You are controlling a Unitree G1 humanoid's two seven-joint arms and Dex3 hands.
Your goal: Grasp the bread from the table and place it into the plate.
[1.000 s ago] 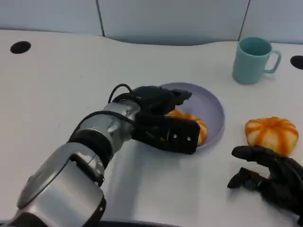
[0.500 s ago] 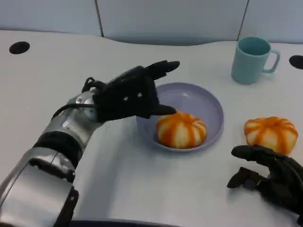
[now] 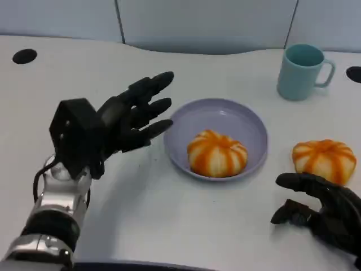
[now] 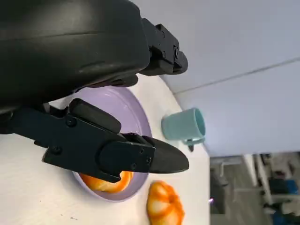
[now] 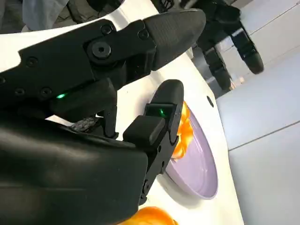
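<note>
On the white counter (image 3: 169,226) I had the purple plate (image 3: 248,121) at centre, and one bread (image 3: 217,153) already sat inside it, so I judged the placing step done for that piece. My left hand (image 3: 121,121) hung beside the plate's rim, fingers spread and holding nothing. A second bread (image 3: 324,160) lay on the counter just beyond my right hand (image 3: 321,212), which rested low with fingers loosely curled around nothing. Next I would need that hand to reach forward and close on it.

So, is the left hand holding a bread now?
No, the left hand is spread open beside the round lilac plate, which carries one orange-striped bread.
</note>
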